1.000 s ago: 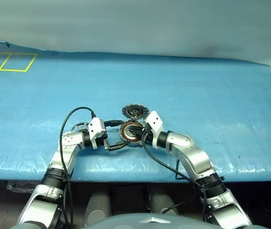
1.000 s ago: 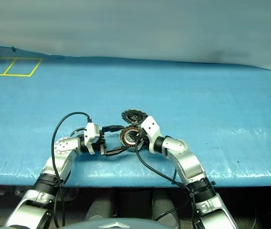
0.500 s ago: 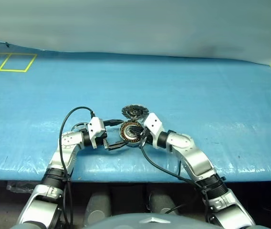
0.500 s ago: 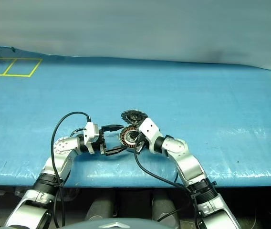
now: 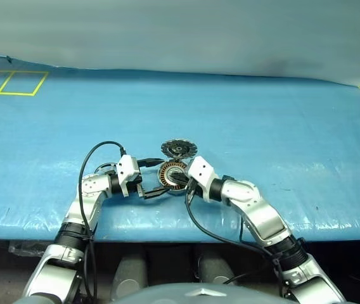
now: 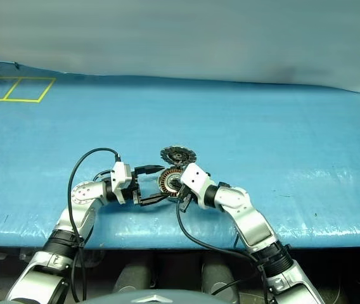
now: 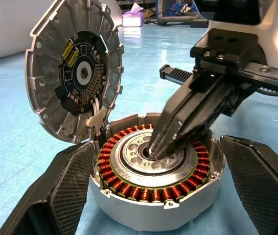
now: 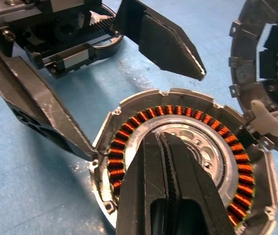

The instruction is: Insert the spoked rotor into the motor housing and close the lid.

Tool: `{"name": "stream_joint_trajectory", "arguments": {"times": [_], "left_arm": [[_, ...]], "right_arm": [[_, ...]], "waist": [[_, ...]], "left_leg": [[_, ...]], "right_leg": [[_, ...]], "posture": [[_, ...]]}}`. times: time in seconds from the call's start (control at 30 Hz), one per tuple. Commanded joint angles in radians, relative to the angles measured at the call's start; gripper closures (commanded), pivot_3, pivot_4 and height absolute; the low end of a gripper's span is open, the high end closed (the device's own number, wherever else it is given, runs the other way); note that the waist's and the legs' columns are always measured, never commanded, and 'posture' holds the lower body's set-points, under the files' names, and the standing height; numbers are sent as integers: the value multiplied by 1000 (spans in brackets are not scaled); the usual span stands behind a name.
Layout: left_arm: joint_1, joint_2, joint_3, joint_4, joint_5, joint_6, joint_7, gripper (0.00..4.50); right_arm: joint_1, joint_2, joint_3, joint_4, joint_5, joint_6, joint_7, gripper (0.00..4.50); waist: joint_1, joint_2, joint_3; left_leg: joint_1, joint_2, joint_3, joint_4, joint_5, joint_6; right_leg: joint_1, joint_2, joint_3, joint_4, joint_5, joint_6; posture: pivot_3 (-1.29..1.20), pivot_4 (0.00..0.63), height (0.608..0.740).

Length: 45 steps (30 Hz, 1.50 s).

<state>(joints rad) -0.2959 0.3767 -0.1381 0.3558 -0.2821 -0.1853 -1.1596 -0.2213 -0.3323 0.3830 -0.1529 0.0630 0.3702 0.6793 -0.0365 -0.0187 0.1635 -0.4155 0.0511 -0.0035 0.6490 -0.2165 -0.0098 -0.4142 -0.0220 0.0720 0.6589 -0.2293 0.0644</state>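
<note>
Two tools met at the housing [image 7: 156,183], which sat on the blue surface [image 5: 281,126] near its front edge, just ahead of the robot. The housing was open at the top and showed a ring of copper windings [image 8: 178,110] around a silver hub [image 7: 151,159]. The lid [image 7: 75,73] stood tilted up from the far rim of the housing, joined to it at one spot on the rim, with its dark inner face and toothed edge turned toward the housing. In the head views the lid [image 5: 179,149] appeared just behind the housing [image 5: 172,175]. The left tool [image 7: 153,196] was spread wide, with one black finger [image 7: 73,188] on each side of the housing; both fingers were just beside the housing wall, and I could not tell if they touched it. The right tool [image 7: 166,144] came from the opposite side and pointed down into the housing. Its two fingers were pressed together with no gap, and their tips were at the middle of the hub, at or in its central hole. I could not tell if something small was pinched between these tips. In the right wrist view the closed fingers [image 8: 153,186] lay over the hub, and the left tool's fingers [image 8: 163,44] stood apart at the housing rim. A black cable [image 5: 88,164] looped above the left arm.
</note>
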Motion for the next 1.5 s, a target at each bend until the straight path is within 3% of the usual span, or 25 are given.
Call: {"name": "stream_joint_trajectory", "arguments": {"times": [0.03, 0.7, 0.87, 1.23, 1.4, 1.5], "left_arm": [[-17, 2, 14, -1, -4, -17, -5, 0], [-14, 28, 34, -48, -10, 33, 32, 0], [-5, 39, 47, -135, -39, 122, 60, 0], [9, 161, 107, -341, -97, 345, 91, 0], [-10, 249, 77, -368, -40, 442, 91, 0], [-59, 303, 74, -354, -17, 484, 78, 0]], "right_arm": [[13, -2, 17, -4, -2, 6, 14, 4437], [25, 26, -114, -66, 141, -4, 29, 4437], [59, 25, -153, -90, 196, -24, 45, 4437], [129, -3, -172, -163, 257, -13, 65, 4437], [138, 2, -154, -160, 235, -25, 49, 3210], [135, 5, -140, -148, 204, -48, 36, 3210]], "waist": [[0, 0, 0], [0, 0, 0], [0, 0, 0], [0, -1, 1], [-1, -1, 1], [0, -2, 2]], "left_leg": [[0, 0, 0, 0, 0, 0], [-1, 0, 0, 0, 0, 0], [-1, 0, 0, 0, 0, 0], [0, 1, 0, -1, 0, 0], [0, 1, 0, -1, 0, 0], [0, 1, 0, -1, 0, 0]], "right_leg": [[0, 0, 0, 0, 0, 0], [0, 0, 0, 0, 0, 0], [0, 0, 0, 0, 0, 0], [-1, 0, 0, 0, 0, -1], [-1, 0, 0, 0, -1, -1], [-1, 0, -1, 0, -1, -1]], "posture": [[0, 150, 740], [0, 150, 740], [0, 150, 740], [0, 150, 740], [0, 150, 740], [0, 150, 740]]}}
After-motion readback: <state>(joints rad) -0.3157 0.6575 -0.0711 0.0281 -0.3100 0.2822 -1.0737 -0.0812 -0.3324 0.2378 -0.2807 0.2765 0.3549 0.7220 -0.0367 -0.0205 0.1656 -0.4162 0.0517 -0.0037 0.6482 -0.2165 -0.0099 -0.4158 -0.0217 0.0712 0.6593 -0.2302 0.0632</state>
